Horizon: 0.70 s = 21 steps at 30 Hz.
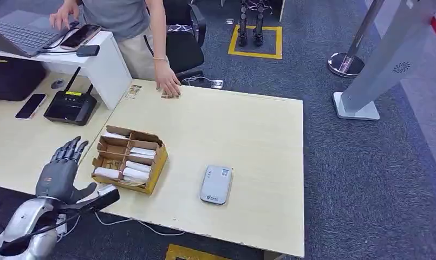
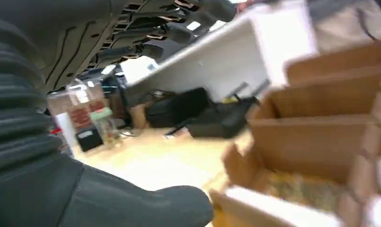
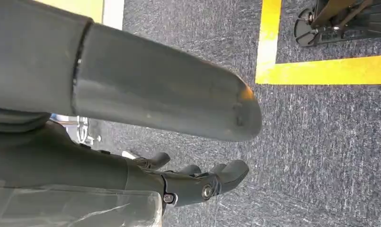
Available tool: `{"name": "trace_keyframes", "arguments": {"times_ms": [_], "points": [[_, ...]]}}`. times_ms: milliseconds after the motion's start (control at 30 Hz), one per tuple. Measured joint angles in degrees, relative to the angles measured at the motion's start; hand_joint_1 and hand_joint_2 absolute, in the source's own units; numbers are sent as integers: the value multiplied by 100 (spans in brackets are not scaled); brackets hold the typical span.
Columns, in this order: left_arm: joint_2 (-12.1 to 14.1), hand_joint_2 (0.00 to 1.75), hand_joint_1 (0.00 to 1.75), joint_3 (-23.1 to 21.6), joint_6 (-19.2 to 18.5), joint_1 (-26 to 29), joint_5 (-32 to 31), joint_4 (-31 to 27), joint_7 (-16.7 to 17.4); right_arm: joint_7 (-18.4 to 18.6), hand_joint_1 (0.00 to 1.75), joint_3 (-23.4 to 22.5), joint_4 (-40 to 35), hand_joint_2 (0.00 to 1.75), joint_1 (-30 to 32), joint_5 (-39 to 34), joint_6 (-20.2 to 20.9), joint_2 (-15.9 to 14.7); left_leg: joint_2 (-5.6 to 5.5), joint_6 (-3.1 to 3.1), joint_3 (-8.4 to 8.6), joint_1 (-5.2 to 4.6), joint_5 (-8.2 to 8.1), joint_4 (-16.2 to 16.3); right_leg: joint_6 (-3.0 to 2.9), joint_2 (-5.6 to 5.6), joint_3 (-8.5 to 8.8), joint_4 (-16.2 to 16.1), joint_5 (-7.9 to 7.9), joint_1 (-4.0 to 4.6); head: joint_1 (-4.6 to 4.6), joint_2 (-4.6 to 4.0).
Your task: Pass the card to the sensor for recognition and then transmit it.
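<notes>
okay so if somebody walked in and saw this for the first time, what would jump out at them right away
Probably the robot's left hand, raised with fingers spread at the near left edge of the pale wooden table, just beside a divided cardboard box holding white packets. Right of the box, a grey card reader lies flat on its own. At the far edge, a person's hand rests on the table top.
</notes>
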Motion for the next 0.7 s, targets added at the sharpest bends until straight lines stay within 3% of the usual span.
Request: {"name": "trace_keyframes", "arguments": {"times_ms": [267, 533, 700], "points": [[520, 175, 0, -732, -524, -298, 138, 391, 163, 2, 0, 15, 17, 0, 0, -57, 0, 0, 0, 0, 0, 0, 0, 1, 0, 1, -2, 0, 0, 0, 0, 0], [745, 175, 0, -1017, -585, -378, 118, 459, 332, -24, 0, 15, 17, 0, 1, -109, -2, 0, 1, 0, 0, 0, 0, 1, 0, 3, -2, 0, 0, 0, -4, 0], [797, 175, 0, -1086, -347, -391, -239, 461, 559, -28, 0, 17, 17, 0, 2, -111, 0, 0, 1, 0, 0, 0, 0, 1, 0, 3, -2, 0, 0, 0, 0, 0]]}}
